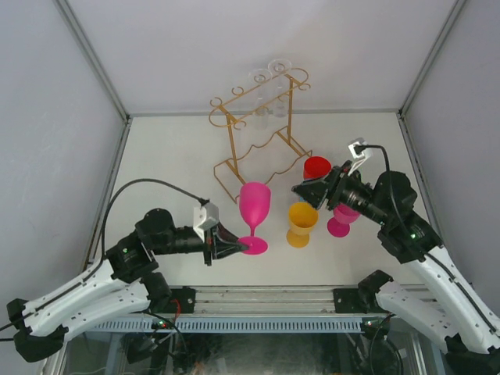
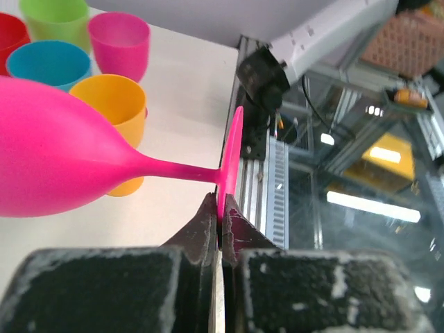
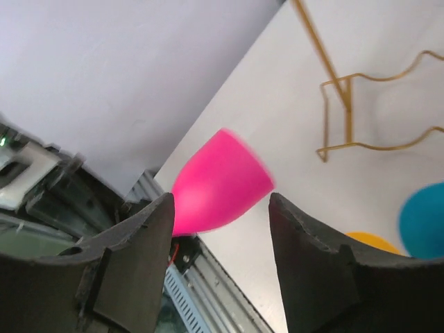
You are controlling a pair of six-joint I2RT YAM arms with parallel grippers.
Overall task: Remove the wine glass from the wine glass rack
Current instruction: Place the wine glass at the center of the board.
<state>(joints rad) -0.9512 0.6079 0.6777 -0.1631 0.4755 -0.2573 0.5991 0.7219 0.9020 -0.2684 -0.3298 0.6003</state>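
Your pink plastic wine glass (image 1: 255, 205) is held sideways at frame centre, off the gold wire wine glass rack (image 1: 258, 148), whose wavy base lies just behind its bowl. Bare white table (image 1: 168, 156) opens to the left. A yellow plastic cup (image 1: 301, 222) sits close on the right, with a red cup (image 1: 317, 166) beyond it. Your left gripper (image 1: 237, 248), reaching low from lower left, is clenched on the foot's rim. Your right gripper (image 1: 303, 190), angled leftward above the cups, has its jaws released, holding nothing.
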